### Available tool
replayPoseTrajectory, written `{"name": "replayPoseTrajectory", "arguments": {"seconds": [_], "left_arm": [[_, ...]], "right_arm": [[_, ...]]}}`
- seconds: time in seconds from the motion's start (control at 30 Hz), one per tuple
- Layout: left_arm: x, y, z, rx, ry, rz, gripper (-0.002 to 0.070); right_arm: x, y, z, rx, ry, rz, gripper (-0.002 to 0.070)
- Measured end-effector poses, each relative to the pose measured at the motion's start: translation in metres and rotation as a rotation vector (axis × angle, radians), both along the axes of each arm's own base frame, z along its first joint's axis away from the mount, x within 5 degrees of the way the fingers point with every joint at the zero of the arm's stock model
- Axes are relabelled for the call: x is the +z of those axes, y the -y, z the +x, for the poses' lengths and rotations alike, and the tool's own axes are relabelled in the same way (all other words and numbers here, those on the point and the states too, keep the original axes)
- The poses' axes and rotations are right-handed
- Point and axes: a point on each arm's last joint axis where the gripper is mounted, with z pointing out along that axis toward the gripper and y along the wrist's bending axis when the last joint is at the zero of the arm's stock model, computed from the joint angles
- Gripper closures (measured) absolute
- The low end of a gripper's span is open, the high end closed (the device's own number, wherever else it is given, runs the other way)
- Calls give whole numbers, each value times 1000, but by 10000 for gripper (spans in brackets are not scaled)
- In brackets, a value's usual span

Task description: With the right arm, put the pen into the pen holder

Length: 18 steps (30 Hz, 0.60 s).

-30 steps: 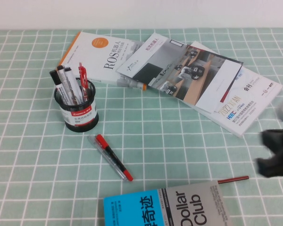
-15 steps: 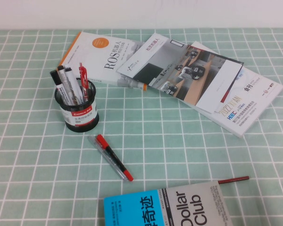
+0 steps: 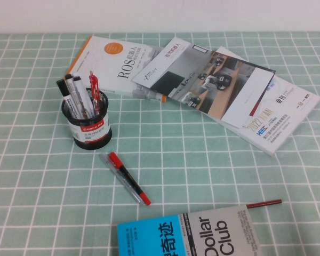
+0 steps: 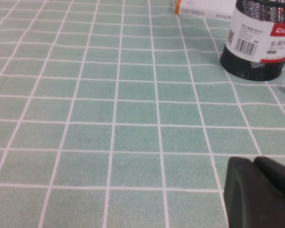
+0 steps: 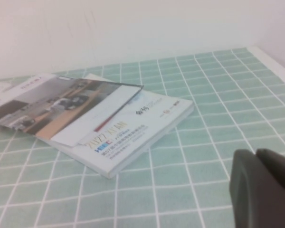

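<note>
- I see the pen holder [image 3: 86, 127] on the green checked cloth [image 3: 202, 160], and the white-barrelled marker [image 3: 79, 98] stands inside it, black cap up, beside a second marker and a red pen [image 3: 94, 92].
- By my reading the task is done: the pen is in the cup and no arm shows in the high view.
- The right gripper [image 5: 263, 190] appears only as a dark bulk at the edge of its wrist camera, hanging above the cloth, with the stacked magazines [image 5: 99, 118] ahead of it; I cannot tell how its fingers stand, but nothing shows in its grasp.
- The left gripper [image 4: 259, 192] is likewise a black shape low over the cloth, with the mesh cup ahead of it and well apart; I cannot tell its finger state either.
- The clear pen with a red cap [image 3: 125, 177] lies on the cloth just in front of the holder, and a thin dark-red pen [image 3: 264, 203] lies touching the Dollar Club book [image 3: 202, 234].
- My next move would only be to park the right arm clear; no further grasp seems called for.
</note>
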Motion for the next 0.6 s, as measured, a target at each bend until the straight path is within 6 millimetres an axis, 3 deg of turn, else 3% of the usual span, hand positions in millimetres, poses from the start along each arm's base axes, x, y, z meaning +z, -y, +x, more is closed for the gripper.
{"name": "replayPoseTrajectory", "arguments": {"seconds": [0.27, 0.6], "left_arm": [[0, 0, 0, 0, 0, 0, 681], [0, 0, 0, 0, 0, 0, 681]], "right_arm": [[0, -3, 1, 30, 22, -7, 695], [-22, -12, 0, 137, -120, -113, 695]]}}
